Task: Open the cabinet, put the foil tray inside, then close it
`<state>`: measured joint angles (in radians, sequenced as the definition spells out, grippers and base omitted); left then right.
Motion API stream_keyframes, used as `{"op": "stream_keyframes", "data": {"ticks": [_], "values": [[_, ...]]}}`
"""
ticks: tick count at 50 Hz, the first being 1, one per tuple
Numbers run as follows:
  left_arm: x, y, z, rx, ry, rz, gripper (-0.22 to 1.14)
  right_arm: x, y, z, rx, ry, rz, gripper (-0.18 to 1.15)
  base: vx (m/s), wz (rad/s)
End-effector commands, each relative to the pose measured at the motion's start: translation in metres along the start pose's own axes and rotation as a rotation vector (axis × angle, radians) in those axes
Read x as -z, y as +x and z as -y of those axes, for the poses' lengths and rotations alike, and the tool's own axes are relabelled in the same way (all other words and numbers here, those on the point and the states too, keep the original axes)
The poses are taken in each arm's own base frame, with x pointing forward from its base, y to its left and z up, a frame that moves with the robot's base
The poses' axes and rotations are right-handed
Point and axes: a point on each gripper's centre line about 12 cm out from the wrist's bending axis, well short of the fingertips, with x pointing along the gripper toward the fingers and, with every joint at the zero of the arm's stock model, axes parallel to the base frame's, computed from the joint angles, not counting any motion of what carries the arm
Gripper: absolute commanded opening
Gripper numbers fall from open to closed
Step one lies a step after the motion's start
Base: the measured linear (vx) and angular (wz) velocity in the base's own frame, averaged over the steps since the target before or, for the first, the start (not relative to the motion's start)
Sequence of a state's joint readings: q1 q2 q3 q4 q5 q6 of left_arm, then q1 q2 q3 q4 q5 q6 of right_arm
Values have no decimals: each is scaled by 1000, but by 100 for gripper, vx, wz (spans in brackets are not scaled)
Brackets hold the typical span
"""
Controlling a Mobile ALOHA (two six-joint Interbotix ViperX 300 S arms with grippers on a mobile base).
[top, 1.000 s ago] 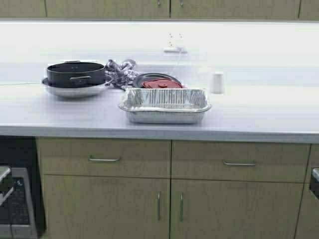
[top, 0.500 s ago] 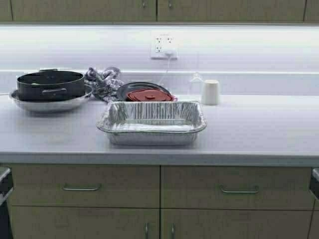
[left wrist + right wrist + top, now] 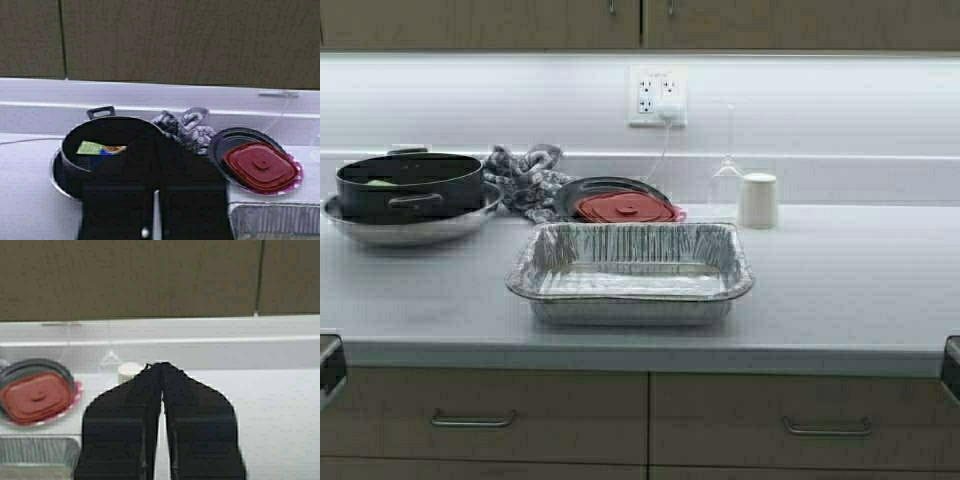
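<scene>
Judging by its thin crinkled walls, the foil tray (image 3: 630,272) should be very light and easy to dent, so a hard pinch would crumple it. The rolled rim looks like the stiffest part and the best place to take hold, ideally on the two short ends, one gripper at each, since a single grip on one side would probably let the tray twist or sag. The foil also looks slick, so a shallow bite could slip.

Nearest the robot, the left gripper (image 3: 156,200) and right gripper (image 3: 161,430) sit low at either side, both with jaws partly open and holding nothing.

The tray stands near the front edge of the counter (image 3: 850,300), roughly central, empty, shiny silver, rectangular and deep, with ribbed sides.

Just behind it lies a dark plate (image 3: 610,192) with a red lid (image 3: 625,208) on it. To the left are a crumpled cloth (image 3: 525,175) and a black pot (image 3: 410,185) resting in a steel bowl (image 3: 415,228); to the right stands a small white cup (image 3: 758,200).

Farthest off and above, the cabinet (image 3: 520,22) hangs with both doors shut, their small handles at the meeting edges.
</scene>
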<state>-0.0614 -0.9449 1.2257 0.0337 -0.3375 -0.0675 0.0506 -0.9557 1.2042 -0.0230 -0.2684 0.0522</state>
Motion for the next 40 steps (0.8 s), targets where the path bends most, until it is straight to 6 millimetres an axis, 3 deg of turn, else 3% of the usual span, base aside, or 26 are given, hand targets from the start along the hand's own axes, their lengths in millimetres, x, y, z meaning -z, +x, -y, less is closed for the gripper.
{"op": "stream_keyframes", "data": {"ticks": [1, 3, 6, 10, 19, 23, 30, 40], "values": [[-4, 1, 27, 137, -12, 9, 102, 0, -1, -33, -168, 6, 6, 112, 12, 3], [-4, 1, 38, 187, -15, 5, 112, 2, -2, -47, -234, 11, 6, 108, 12, 3], [-4, 2, 52, 253, -15, -3, 106, 0, -2, -65, -320, 25, 22, 101, 11, 1], [-3, 6, 66, 316, -16, -9, 98, -3, 2, -83, -390, 62, 34, 102, 9, 0], [3, 29, 85, 364, -26, 8, 100, -5, 40, -124, -457, 108, 27, 103, 6, 1], [5, 47, 95, 374, -36, 11, 100, -7, 63, -149, -486, 88, 52, 103, 2, 1], [7, 88, 130, 420, -46, 19, 100, -10, 105, -192, -466, 72, 83, 103, 0, 0], [8, 146, 190, 424, -60, 69, 100, -11, 153, -204, -271, 42, 92, 102, 0, 0]]}}
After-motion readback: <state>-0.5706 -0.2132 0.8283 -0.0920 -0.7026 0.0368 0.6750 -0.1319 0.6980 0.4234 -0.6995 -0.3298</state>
